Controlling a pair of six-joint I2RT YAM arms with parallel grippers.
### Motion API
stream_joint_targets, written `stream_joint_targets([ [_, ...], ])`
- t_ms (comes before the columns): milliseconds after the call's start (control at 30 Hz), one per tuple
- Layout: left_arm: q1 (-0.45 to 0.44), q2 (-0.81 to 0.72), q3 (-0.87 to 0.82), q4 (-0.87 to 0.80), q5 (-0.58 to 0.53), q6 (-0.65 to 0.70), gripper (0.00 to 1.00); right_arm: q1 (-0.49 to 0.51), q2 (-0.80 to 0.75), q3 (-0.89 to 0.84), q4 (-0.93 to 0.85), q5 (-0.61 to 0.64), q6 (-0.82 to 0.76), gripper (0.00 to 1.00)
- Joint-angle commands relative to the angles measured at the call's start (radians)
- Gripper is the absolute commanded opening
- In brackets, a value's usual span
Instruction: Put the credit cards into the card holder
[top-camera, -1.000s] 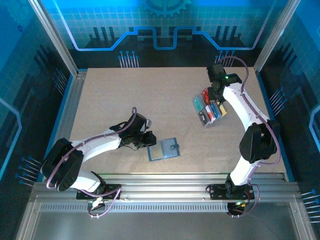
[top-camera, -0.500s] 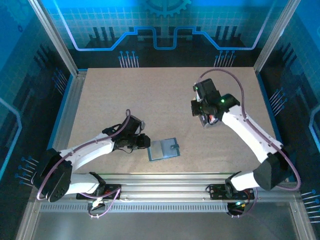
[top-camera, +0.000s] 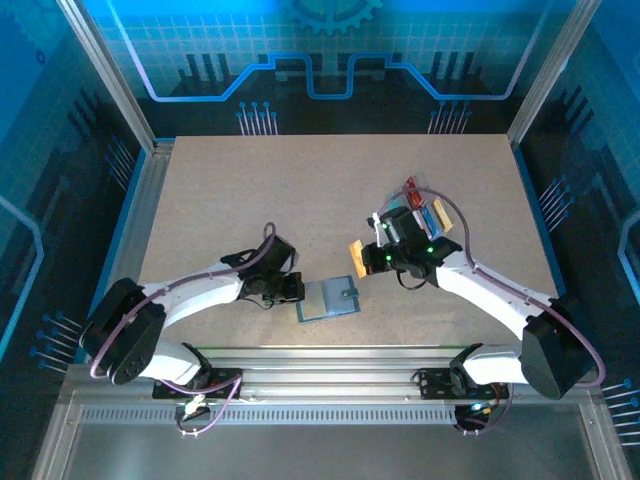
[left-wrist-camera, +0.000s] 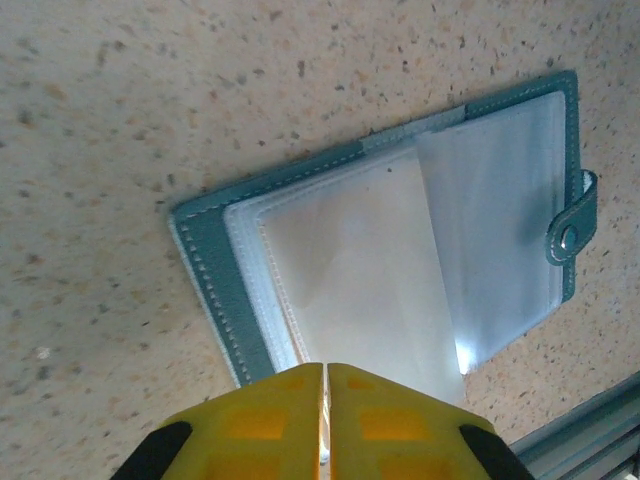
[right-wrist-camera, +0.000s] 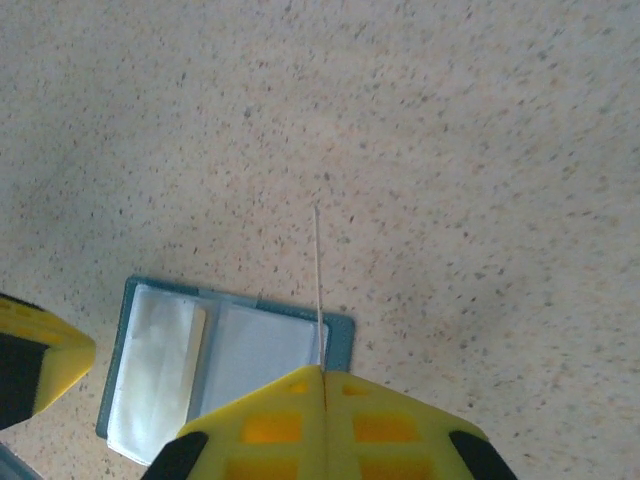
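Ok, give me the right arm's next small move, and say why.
Probably lower the right gripper and its orange card toward the card holder: the gripper is shut on the card, which hangs edge-on by the open holder's edge, not yet in a pocket.

Item one: we list the right gripper (right-wrist-camera: 323, 372), its yellow jaws pressed together at the lower edge. They pinch a thin plastic card (right-wrist-camera: 318, 280), which we see edge-on as a pale upright line; its colour we cannot tell.

Item two: a flat teal-bordered folding card holder (right-wrist-camera: 262, 352), lying open, pale clear pockets upward, on the speckled beige counter (right-wrist-camera: 450, 150).

Item three: the left gripper's yellow and black fingertip (right-wrist-camera: 35, 362), near the holder's left edge, apart from it.
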Motion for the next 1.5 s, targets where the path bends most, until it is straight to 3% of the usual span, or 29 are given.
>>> stream_joint_targets([
  [0, -0.013, 0.053, 0.048, 0.033, 0.03, -0.014, 0.1, 0.011, 0.003, -0.032, 0.123, -0.065, 0.039, 0.0],
  [633, -0.07, 0.131, 0.135, -0.008, -0.021, -0.004, 0.08, 0.042, 0.119, -0.09, 0.28, -0.164, 0.094, 0.0],
  [967, -0.07, 0.164, 0.083, 0.009, -0.033, -0.007, 0.08, 0.042, 0.147, -0.136, 0.407, -0.284, 0.155, 0.0],
  [1467, -0.067, 0.124, 0.03, -0.01, -0.074, -0.012, 0.07, 0.056, 0.23, -0.198, 0.586, -0.359, 0.26, 0.0],
])
